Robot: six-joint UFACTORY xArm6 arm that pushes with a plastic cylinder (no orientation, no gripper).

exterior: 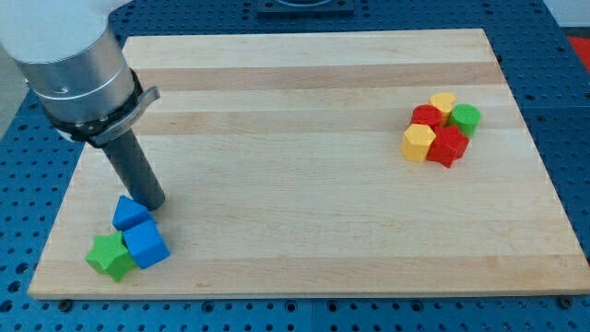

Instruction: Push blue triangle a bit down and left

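The blue triangle point(130, 213) lies near the board's bottom left corner. It touches a blue cube point(146, 245) just below it. A green star-shaped block point(110, 256) sits against the cube's left side. My tip point(153, 205) rests on the board right beside the triangle's upper right edge, touching it or nearly so. The rod rises up and left to the grey arm body point(74, 65).
A cluster at the view's right holds a yellow block point(442, 102), a red block point(426, 117), a green block point(466, 118), a yellow hexagon-like block point(418, 143) and a red star-like block point(448, 145). The wooden board point(304, 92) ends close below the blue blocks.
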